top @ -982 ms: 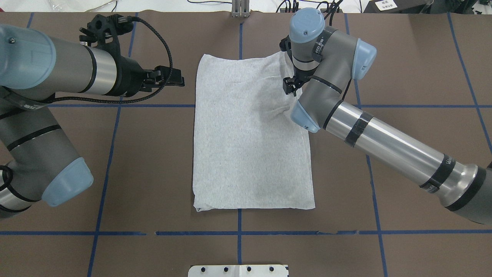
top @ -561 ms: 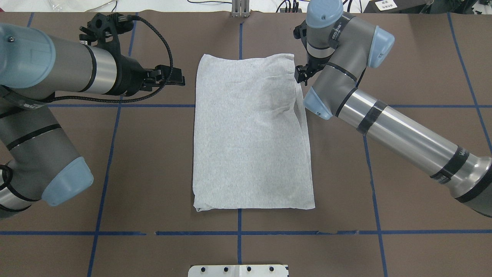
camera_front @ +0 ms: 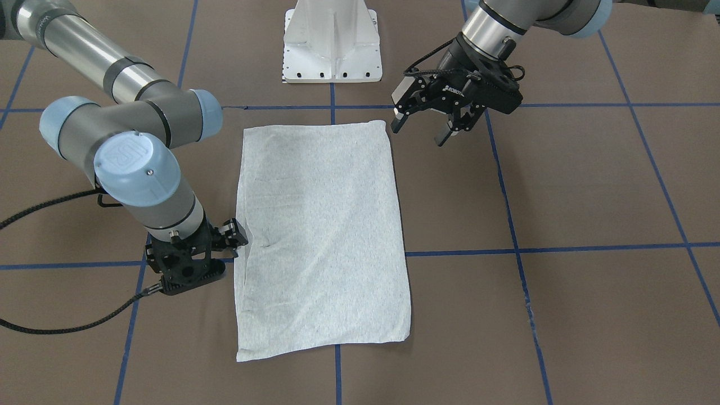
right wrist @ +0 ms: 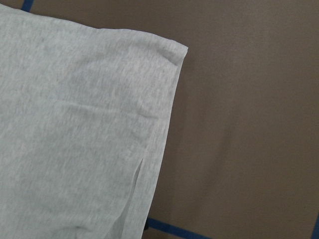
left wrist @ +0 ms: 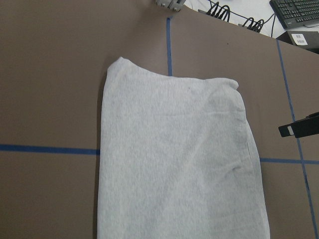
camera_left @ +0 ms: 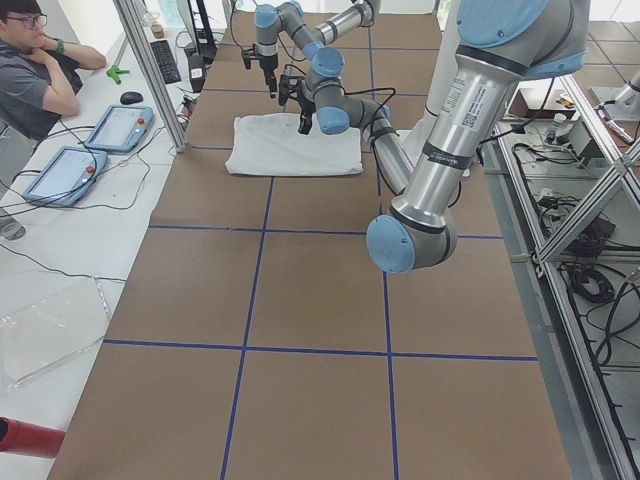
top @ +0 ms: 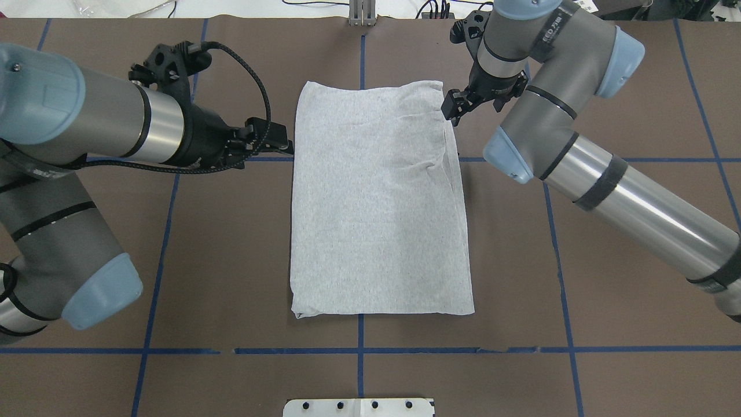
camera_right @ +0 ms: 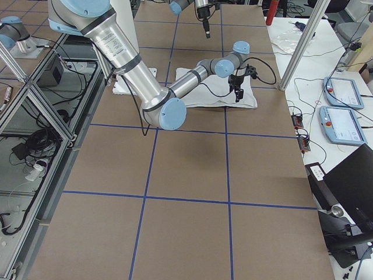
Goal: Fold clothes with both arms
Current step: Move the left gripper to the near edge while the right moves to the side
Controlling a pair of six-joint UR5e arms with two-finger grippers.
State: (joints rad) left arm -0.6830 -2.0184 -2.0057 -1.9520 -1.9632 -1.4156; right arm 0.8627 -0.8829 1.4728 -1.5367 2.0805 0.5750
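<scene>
Shirt [top: 379,202] lay flat on the table [top: 231,260] as a long grey rectangle, sleeves and print out of sight, no corner lifted. Left claw [camera_front: 420,125] hung with its jaws wide and empty. The shirt's long edge was just ahead of its fingertips and a little apart from them, with the far corner off to one side of the claw. Right claw [top: 454,107] stood at the opposite far corner, and that corner lay flat just below and beside it in the wrist view. Its jaws stood wide, and no cloth looked gripped. We judged the step in hand to be backing off from the flat shirt. Notes for any end-to-end fold to follow:

- Shift the left claw along the edge until the corner sits between its fingers, matching the right claw's station.
- Come down low enough that the lower finger slides under every layer.
- Under the right claw the edge showed a loose flap [right wrist: 142,169] parted from the layer above, so the pinch there must catch both or the fold will shear.
- Close both claws together, lift level and keep the far edge lightly taut between them.
- Set down with the corners square on the near hem.
</scene>
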